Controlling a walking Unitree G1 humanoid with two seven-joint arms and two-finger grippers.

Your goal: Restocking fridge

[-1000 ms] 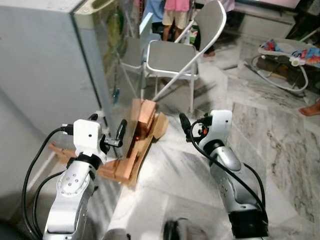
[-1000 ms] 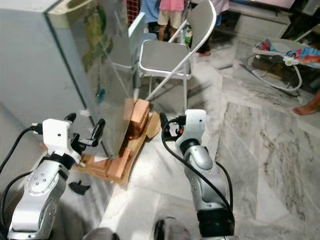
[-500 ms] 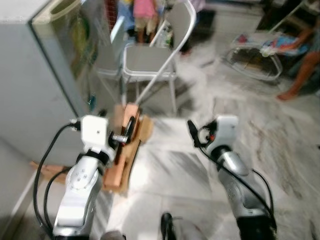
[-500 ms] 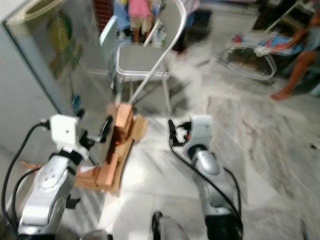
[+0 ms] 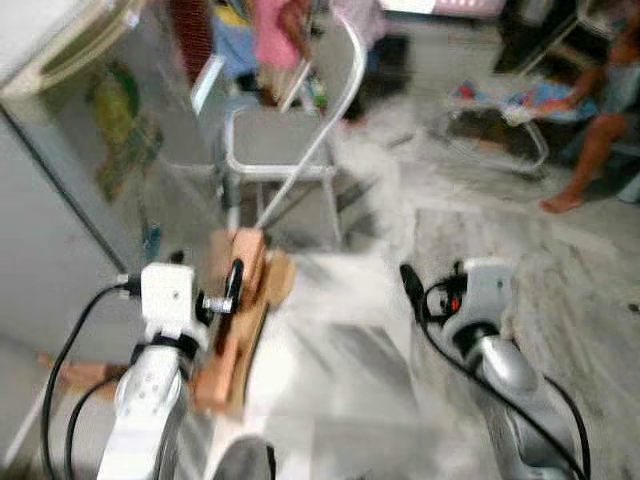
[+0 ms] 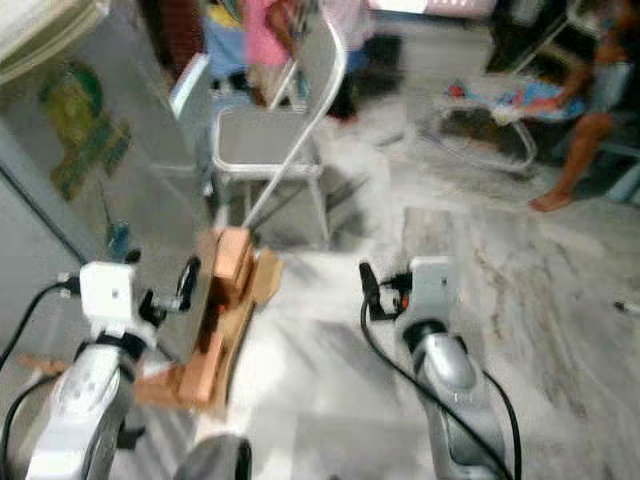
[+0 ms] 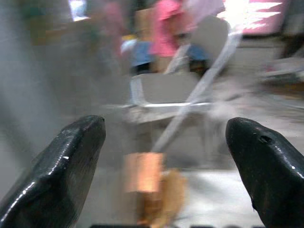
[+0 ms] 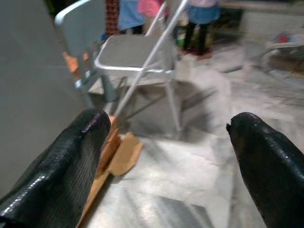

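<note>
A grey fridge [image 5: 55, 190] carries a green and yellow decoration [image 5: 118, 125] on its glossy side. Beside it stands a grey folding chair [image 5: 285, 150] with a pale metal frame, above orange-tan wooden blocks [image 5: 235, 300] on a white marble floor [image 5: 560, 250] veined in grey. 2 silver arms end in the left gripper [image 7: 164, 161] and the right gripper [image 8: 168, 156], each with black fingers. A person [image 5: 275, 35] behind the chair wears pink. A multicoloured bouncer seat [image 5: 510, 100] sits at the back.

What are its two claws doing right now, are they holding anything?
Left gripper: open, fingers spread wide, holding nothing.
Right gripper: open too, fingers far apart, nothing between them.
</note>
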